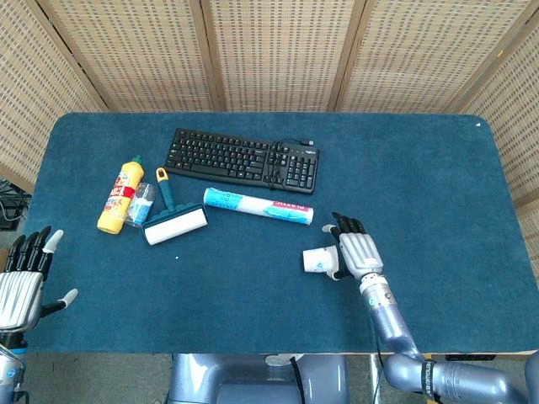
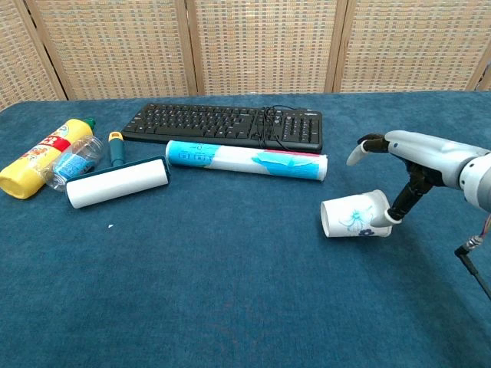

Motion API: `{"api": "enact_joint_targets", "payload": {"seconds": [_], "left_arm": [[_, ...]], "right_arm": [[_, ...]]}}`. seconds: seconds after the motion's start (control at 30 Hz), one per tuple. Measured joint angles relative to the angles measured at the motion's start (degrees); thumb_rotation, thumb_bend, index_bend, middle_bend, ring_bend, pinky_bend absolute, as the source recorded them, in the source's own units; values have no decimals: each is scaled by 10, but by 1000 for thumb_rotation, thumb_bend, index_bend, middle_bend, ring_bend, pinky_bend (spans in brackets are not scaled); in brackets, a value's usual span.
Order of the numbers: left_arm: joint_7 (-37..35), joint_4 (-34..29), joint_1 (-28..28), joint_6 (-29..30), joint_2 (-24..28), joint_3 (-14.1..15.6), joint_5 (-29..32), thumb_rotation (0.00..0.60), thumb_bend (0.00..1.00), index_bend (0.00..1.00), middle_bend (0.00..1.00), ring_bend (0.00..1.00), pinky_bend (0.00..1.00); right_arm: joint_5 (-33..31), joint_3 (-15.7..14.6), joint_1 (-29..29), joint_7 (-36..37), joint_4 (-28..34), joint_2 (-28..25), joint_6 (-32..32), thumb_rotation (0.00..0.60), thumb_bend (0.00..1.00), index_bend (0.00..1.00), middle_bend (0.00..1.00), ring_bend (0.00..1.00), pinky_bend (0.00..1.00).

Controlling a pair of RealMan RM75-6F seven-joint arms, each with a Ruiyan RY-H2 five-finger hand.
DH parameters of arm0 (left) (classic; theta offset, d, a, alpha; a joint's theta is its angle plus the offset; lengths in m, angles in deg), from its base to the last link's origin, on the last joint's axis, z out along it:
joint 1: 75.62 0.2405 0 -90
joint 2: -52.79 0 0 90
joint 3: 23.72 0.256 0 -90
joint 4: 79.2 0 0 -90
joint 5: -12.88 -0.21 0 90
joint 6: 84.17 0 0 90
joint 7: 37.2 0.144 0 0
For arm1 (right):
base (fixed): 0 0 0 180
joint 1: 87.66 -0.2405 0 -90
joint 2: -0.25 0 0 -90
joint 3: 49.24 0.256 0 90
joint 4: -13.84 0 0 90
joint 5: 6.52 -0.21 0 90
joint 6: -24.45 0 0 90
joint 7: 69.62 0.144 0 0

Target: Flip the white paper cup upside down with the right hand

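White paper cup (image 2: 354, 215) lies on side on blue table (image 2: 230, 291), right thumb touching its end. Left hand (image 1: 21, 278) off table edge, fingers spread, holding nothing.

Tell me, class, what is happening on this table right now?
The robot's right hand touches a white paper cup at its rim end, tipped onto its side just above or on the blue table, with its base pointing left. The flip is not finished. The left hand hangs open off the table's edge. A keyboard lies behind.
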Motion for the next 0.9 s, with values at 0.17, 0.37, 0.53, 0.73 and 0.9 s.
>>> {"api": "enact_joint_targets", "payload": {"seconds": [0.17,0.37,0.53,0.73,0.9], "left_arm": [[-7,-1,0,0,3,0,0,600,160,0,0,0,0],[-18,-2,1,1,7,-1,2,600,160,0,0,0,0],[-24,-4,0,-1,10,-1,2,600,161,0,0,0,0],[-24,-4,0,-2,10,0,0,600,161,0,0,0,0],[-24,-5,0,-2,10,0,1,600,162,0,0,0,0]], "right_arm": [[-11,-15,-1,-70,35,29,44,600,245,251,0,0,0],[-50,-15,-8,-114,44,75,72,600,245,274,0,0,0],[-79,-9,-15,-150,33,101,93,600,246,313,0,0,0],[-89,-5,-22,-192,15,126,132,600,247,366,0,0,0],[-90,-6,-22,-212,6,146,153,600,247,372,0,0,0]]}}
